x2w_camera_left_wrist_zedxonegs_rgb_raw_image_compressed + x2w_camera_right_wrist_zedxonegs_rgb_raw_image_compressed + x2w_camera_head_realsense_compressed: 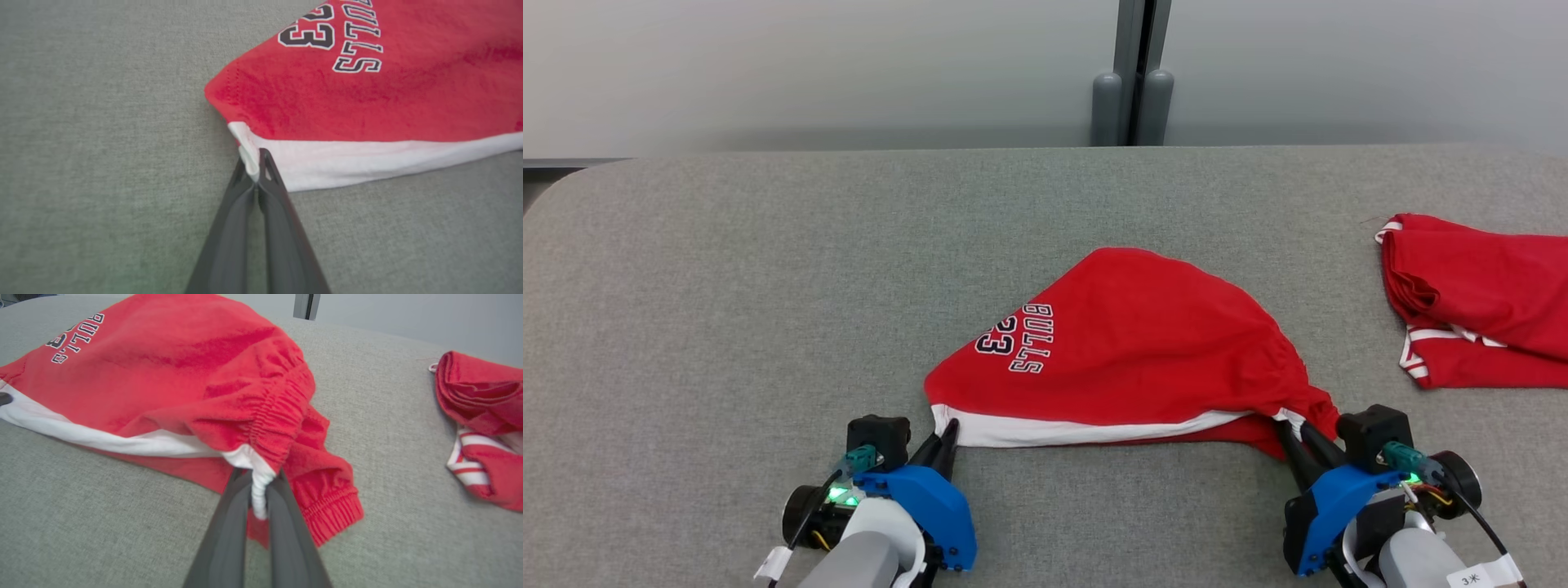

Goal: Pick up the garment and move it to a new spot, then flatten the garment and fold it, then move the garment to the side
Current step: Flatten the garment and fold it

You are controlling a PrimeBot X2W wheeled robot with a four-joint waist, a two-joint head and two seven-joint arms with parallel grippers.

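The garment (1127,343) is a pair of red shorts with a white side stripe and "BULLS 23" lettering, lying bunched on the grey table, its near edge stretched between my two grippers. My left gripper (946,433) is shut on the white corner at the hem end (250,161). My right gripper (1298,433) is shut on the white stripe at the gathered waistband (259,486), and that end of the garment (184,375) is lifted off the table. The garment (367,90) lies flat near the left fingers.
Another red garment with white stripes (1478,298) lies folded at the table's right edge, also in the right wrist view (482,416). The grey felt table (727,286) runs wide to the left and front. A wall with a vertical post (1131,73) stands behind.
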